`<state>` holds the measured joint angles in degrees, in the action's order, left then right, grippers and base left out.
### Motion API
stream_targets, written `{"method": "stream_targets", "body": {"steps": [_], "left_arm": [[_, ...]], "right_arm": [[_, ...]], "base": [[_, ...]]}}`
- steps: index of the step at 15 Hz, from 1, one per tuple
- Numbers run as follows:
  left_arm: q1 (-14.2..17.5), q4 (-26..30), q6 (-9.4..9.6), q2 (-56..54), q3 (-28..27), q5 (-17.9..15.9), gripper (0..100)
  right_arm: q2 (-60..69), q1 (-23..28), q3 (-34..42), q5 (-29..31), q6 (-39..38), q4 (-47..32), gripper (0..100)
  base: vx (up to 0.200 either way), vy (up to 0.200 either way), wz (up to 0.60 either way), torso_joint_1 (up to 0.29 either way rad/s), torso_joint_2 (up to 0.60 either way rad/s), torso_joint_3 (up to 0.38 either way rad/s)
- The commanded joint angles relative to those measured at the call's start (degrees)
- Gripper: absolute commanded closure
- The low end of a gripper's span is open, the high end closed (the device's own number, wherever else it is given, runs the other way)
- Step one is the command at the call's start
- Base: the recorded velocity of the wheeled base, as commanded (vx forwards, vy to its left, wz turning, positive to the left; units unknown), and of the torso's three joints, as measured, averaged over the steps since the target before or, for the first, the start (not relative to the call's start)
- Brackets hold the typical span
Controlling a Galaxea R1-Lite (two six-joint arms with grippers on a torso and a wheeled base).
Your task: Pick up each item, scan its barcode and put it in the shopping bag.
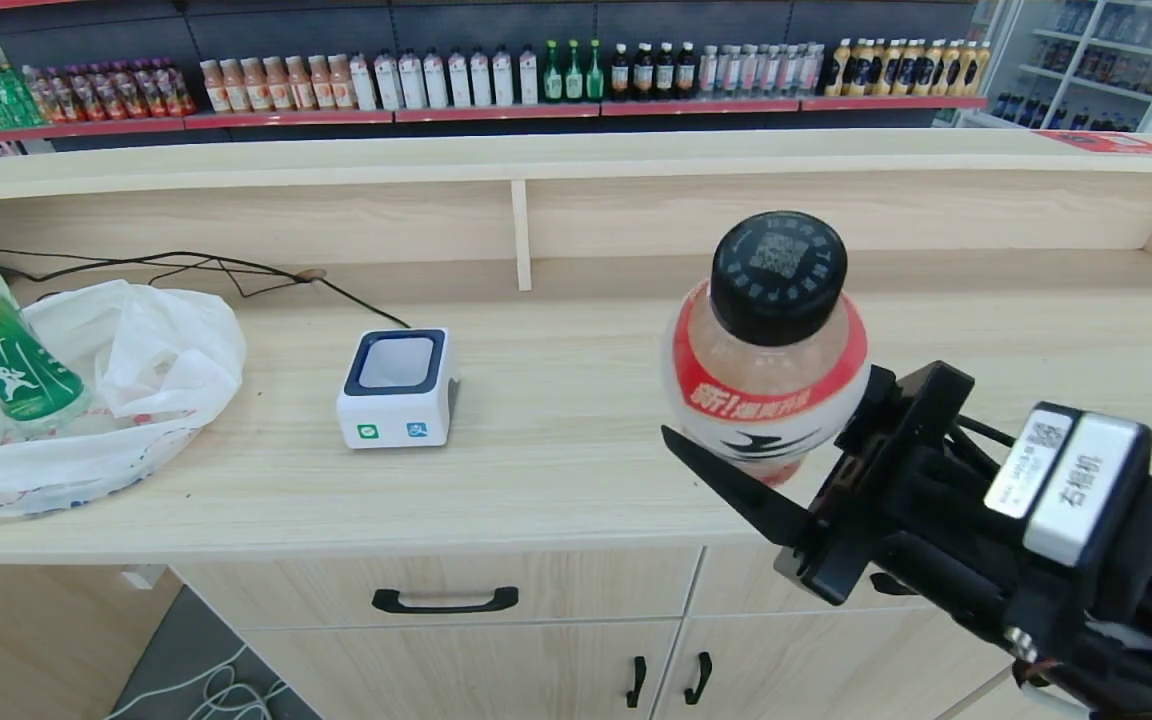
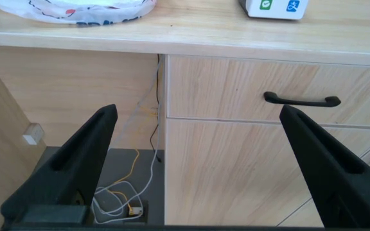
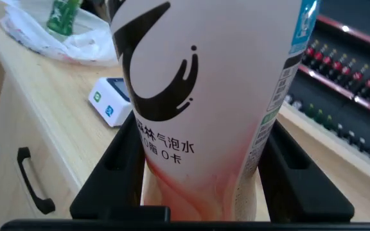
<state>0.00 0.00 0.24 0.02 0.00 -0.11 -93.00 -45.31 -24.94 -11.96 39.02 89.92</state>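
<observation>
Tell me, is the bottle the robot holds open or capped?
Capped. A black cap sits on top of the bottle in the right gripper.

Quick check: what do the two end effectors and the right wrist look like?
The right end effector and left end effector are matte black, each with two long tapering fingers. The right wrist carries white and silver labelled blocks and thin black cables.
</observation>
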Motion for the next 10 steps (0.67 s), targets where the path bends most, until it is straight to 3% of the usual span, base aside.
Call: {"method": "stream_targets", "body": {"steps": [1, 5, 10], "left_arm": [[0.0, 0.0, 0.02, 0.0, 0.0, 0.0, 0], [0.0, 0.0, 0.02, 0.0, 0.0, 0.0, 0], [0.0, 0.0, 0.02, 0.0, 0.0, 0.0, 0]], "right_arm": [[0.5, 0.0, -1.2, -2.5, 1.9, 0.1, 100], [-0.5, 1.0, -0.2, -14.1, 9.6, 0.1, 100], [-2.2, 0.9, -0.4, -20.8, 16.9, 0.1, 100]], "base": [[0.0, 0.0, 0.0, 0.0, 0.0, 0.0], [0.0, 0.0, 0.0, 0.0, 0.0, 0.0], [0.0, 0.0, 0.0, 0.0, 0.0, 0.0]]}}
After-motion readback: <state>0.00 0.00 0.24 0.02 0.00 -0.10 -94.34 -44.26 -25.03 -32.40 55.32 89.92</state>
